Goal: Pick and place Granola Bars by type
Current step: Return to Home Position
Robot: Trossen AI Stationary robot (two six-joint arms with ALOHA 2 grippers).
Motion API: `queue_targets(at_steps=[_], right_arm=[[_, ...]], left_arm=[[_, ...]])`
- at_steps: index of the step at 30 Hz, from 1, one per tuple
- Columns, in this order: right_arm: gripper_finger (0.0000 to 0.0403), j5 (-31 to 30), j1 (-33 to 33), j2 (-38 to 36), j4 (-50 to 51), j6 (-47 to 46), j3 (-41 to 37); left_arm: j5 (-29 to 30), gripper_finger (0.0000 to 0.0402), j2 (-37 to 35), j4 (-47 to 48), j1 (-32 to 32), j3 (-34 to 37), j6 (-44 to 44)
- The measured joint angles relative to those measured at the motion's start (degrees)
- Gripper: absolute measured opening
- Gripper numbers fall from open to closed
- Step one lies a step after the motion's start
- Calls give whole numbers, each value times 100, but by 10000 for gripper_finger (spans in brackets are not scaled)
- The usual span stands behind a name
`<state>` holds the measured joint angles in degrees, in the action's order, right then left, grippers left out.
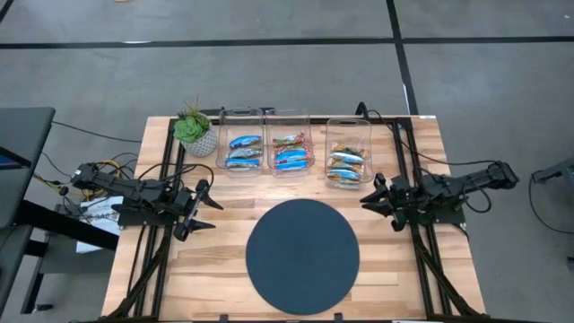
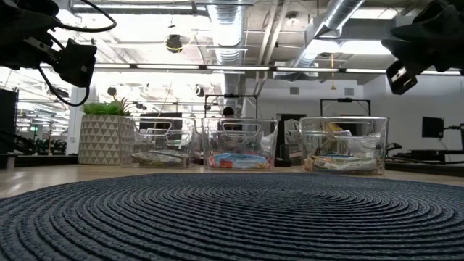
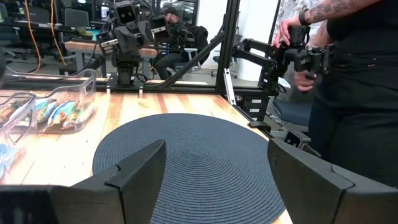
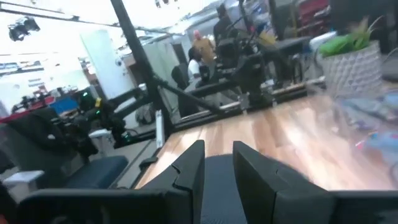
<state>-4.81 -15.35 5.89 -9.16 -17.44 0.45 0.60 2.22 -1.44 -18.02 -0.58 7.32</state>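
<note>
— What sort of room is it, and what is the table like?

— A workshop. The floor [image 1: 269,72] is grey with dark lines across it, and bare ceiling ducts [image 2: 341,18] and strip lights run overhead. The table [image 1: 215,274] is pale wooden planks. A dark round mat [image 1: 303,256] of woven rings lies on it, nearer the front edge.

— And the grippers?

— The left gripper [image 1: 213,213] hangs above the wood just off the mat's left side, pointing toward the mat. Its fingers [image 3: 134,171] stand wide apart with nothing between them. The right gripper [image 1: 368,202] hangs off the mat's right side, facing inward likewise. Its fingers [image 4: 189,168] are parted by only a narrow gap, and they hold nothing.

— Where are the granola bars?

— The granola bars [image 1: 289,161] lie in three clear bins set in a row just beyond the mat's far edge. The left bin [image 1: 240,117] holds blue-and-white bars [image 1: 244,148]. The middle bin [image 1: 289,115], straight beyond the mat's centre, has an orange-brown bar [image 1: 289,140] on top of blue ones. The right bin [image 1: 348,124] holds tan-and-blue bars [image 1: 345,166].

— Anything else around the mat?

— A green plant [image 1: 194,130] in a white patterned pot stands beside the left bin, on the side away from the mat. Seen across the mat from the left wrist, a person [image 3: 354,93] in dark clothes stands past the table's edge with both hands on a dark jointed arm [image 3: 273,56].
</note>
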Motion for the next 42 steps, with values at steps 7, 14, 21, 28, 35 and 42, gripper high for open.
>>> queue_targets(at_steps=[7,14,21,28,35,42], right_arm=[[77,-5,457,-518,237,79,-4],[77,-29,654,-581,494,88,-7],[77,-288,655,-581,553,92,-9],[77,-270,655,-532,843,414,42],[77,-266,686,-522,852,586,46],[77,-266,686,-522,870,586,54]], left_arm=[[0,274,1,0,0,1,0],[-1,274,2,-1,0,1,1],[0,274,2,-1,0,1,0],[0,274,0,-1,0,0,1],[0,274,0,0,0,1,1],[0,274,2,0,0,1,1]])
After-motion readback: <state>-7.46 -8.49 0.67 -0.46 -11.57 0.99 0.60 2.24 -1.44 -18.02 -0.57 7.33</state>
